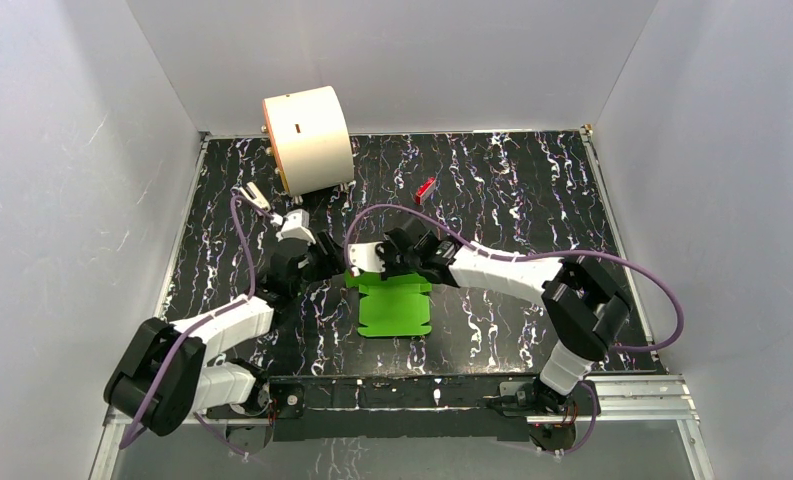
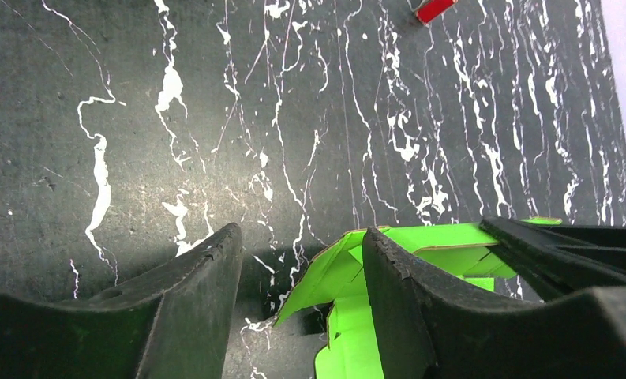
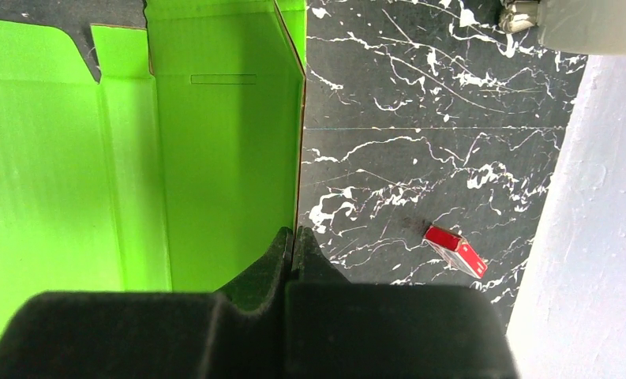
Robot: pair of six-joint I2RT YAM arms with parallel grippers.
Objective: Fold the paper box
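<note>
Because the bright green thin-card paper box looks light and floppy, I'd grip flap edges: right gripper pinches one, left gripper spread beside it.

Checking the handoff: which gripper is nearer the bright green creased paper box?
Right. The right gripper is shut on an upright flap edge of the bright green paper box. The left gripper hangs open at its corner, a folded flap beside one finger, not clamped.
</note>
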